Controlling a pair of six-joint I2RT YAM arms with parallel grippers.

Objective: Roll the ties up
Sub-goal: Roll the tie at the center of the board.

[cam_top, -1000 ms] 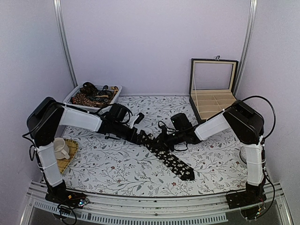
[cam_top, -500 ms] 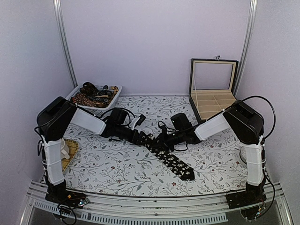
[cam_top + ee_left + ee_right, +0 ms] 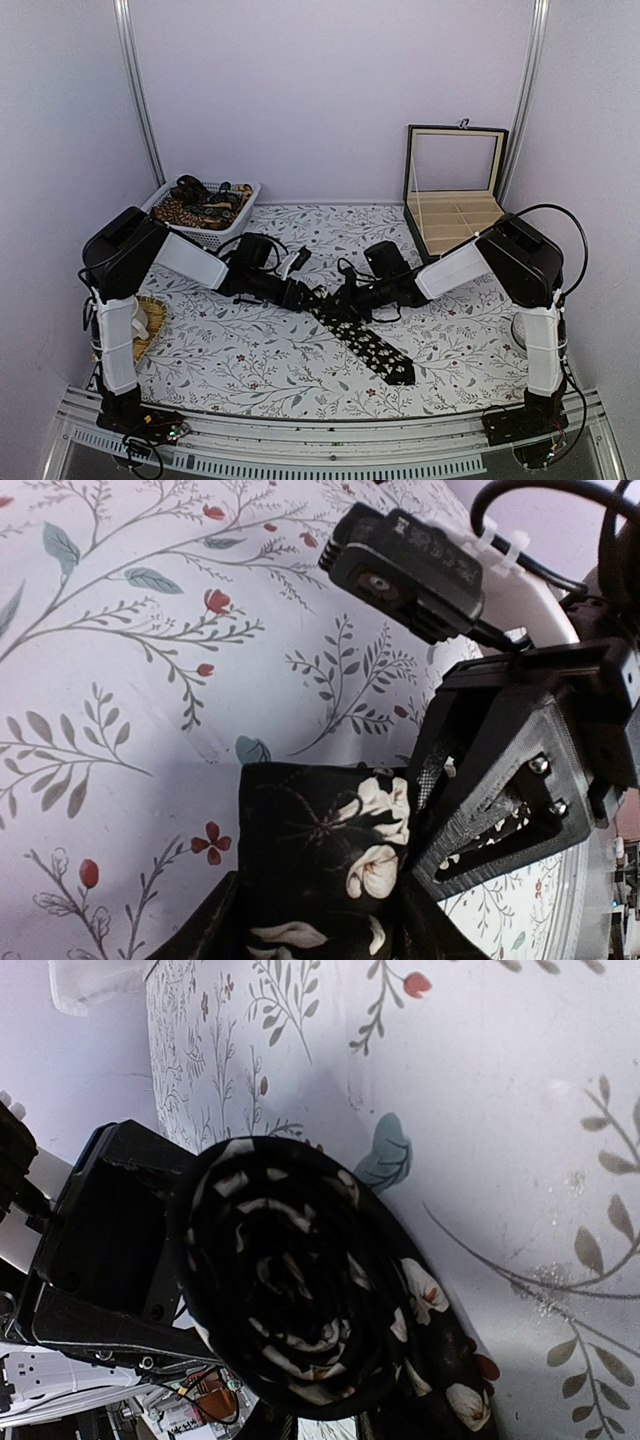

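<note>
1. Top: black tie (image 3: 365, 345) is being stretched diagonally on table (image 3: 250, 350); its far end is being met by L gripper (image 3: 303, 295) and R gripper (image 3: 345, 300).
2. L wrist: tie end is being flanked by half-open L jaws; grip can't be told.
3. R wrist: rolled end is being pinched by near-closed R jaws.

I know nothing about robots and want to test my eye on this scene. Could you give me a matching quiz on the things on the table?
Things:
1. black flowered tie
2. white basket
3. wooden box

States:
A. far right corner, lid standing open
B. far left corner, filled with patterned fabric
C. middle of the table, one end rolled up

Pairs: 1-C, 2-B, 3-A
</note>
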